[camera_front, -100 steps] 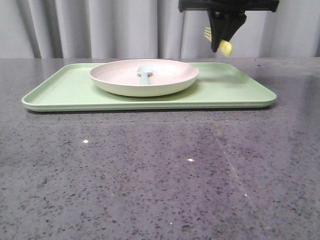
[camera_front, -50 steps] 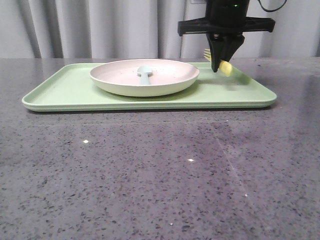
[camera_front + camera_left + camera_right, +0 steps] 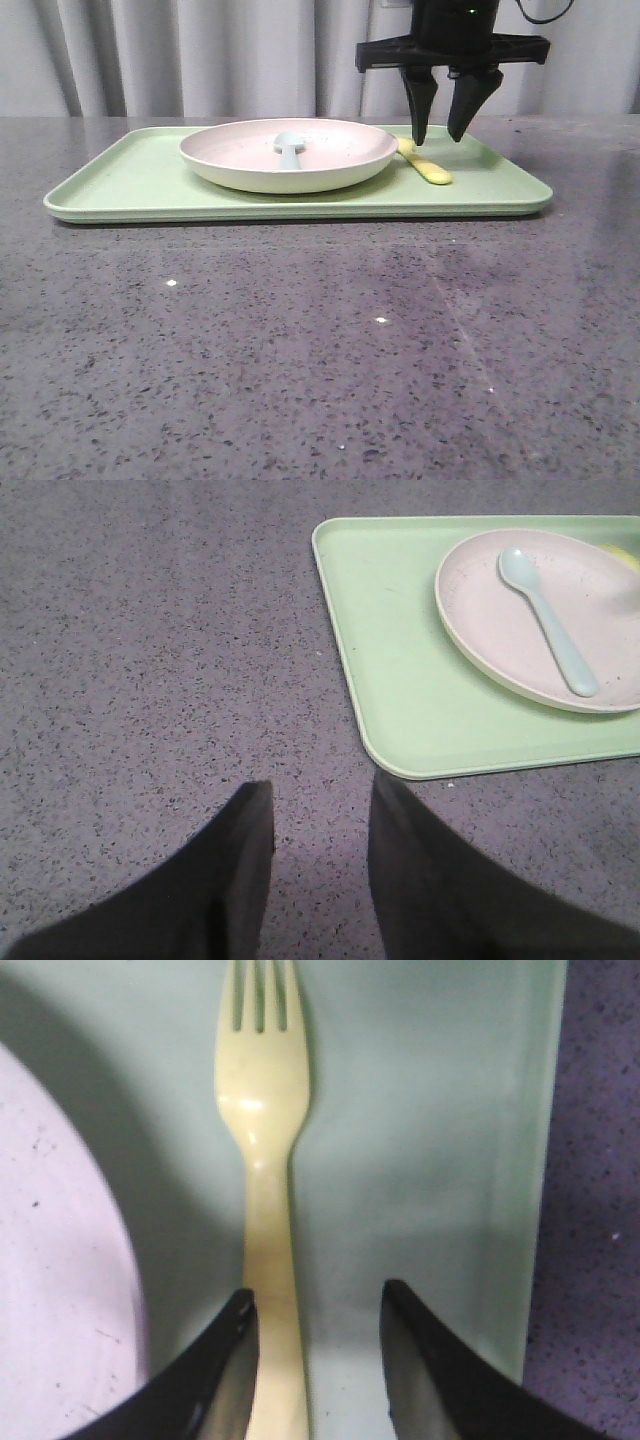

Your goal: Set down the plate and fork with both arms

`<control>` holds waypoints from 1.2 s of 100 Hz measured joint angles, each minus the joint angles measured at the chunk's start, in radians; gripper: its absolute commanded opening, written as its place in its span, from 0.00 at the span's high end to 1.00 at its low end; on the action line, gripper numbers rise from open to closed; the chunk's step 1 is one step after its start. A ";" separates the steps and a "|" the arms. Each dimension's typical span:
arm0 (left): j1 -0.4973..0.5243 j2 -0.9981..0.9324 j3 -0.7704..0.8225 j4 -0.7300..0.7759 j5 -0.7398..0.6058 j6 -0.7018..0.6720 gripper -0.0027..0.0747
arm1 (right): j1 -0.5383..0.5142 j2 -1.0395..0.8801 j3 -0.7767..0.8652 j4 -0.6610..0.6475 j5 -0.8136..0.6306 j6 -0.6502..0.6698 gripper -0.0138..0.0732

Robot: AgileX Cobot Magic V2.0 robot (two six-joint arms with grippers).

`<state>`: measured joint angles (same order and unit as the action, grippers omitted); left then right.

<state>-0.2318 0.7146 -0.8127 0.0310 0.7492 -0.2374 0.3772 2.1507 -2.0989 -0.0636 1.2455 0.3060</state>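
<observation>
The plate sits on the light green tray, with a pale blue spoon lying in it. It also shows in the left wrist view and at the edge of the right wrist view. The yellow fork lies flat on the tray just right of the plate; in the right wrist view the fork lies below and between the fingers, nearer one of them. My right gripper is open just above the fork, holding nothing. My left gripper is open and empty over the bare table, short of the tray's corner.
The tray lies on a dark grey speckled tabletop. Its rim runs close beside the fork. A grey curtain hangs behind the table.
My right gripper came down over the tray with the fork shut in it, then opened. The fork now lies on the tray beside the plate.
</observation>
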 measured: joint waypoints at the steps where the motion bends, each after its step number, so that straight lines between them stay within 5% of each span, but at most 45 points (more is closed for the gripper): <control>1: 0.000 0.000 0.000 0.000 0.000 0.000 0.65 | 0.000 0.000 0.000 0.000 0.000 0.000 0.48; 47: 0.000 -0.035 0.025 0.006 -0.072 0.000 0.65 | 0.000 -0.222 0.051 0.013 0.000 -0.001 0.48; 84: 0.000 -0.096 0.028 0.009 -0.084 0.000 0.66 | 0.000 -0.567 0.407 0.016 -0.097 -0.001 0.48; 94: 0.000 -0.105 0.028 0.010 -0.084 0.000 0.68 | 0.000 -0.665 0.530 0.016 -0.159 -0.002 0.56; 120: 0.000 -0.121 0.028 0.010 -0.084 0.000 0.97 | 0.000 -0.919 0.827 0.016 -0.313 -0.002 0.89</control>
<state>-0.2318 0.5932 -0.7843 0.0413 0.6653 -0.2374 0.3772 1.2317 -1.2720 -0.0472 0.9323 0.3037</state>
